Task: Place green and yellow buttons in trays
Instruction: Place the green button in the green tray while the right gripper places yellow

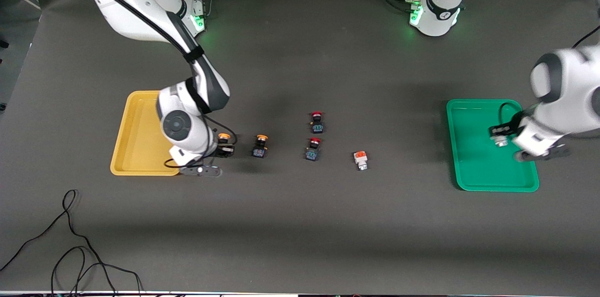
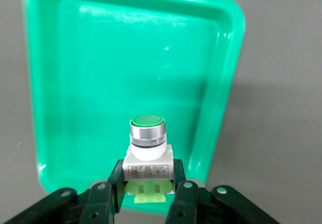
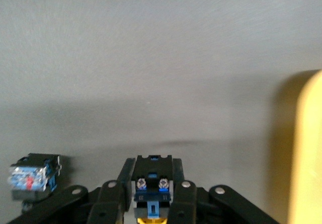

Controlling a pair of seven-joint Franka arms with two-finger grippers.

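Observation:
My left gripper [image 1: 499, 137] [image 2: 149, 179] hangs over the green tray [image 1: 473, 170] [image 2: 75, 58], shut on the white body of a green-capped button [image 1: 502, 142] [image 2: 147, 143]. Beside the yellow tray [image 1: 136, 147] [image 3: 309, 148], my right gripper [image 1: 227, 149] [image 3: 153, 186] is shut on a black-bodied button with a yellow-orange cap [image 1: 224, 137] [image 3: 153, 176]. That button is off the table. A second yellow-capped button [image 1: 260, 145] [image 3: 32, 176] stands close by. A white-bodied button with an orange end [image 1: 360, 159] lies mid-table.
Two red-capped black buttons [image 1: 317, 122] [image 1: 313, 149] stand mid-table between the trays. Loose black cables [image 1: 70, 250] lie near the table's front edge toward the right arm's end. Both trays hold nothing.

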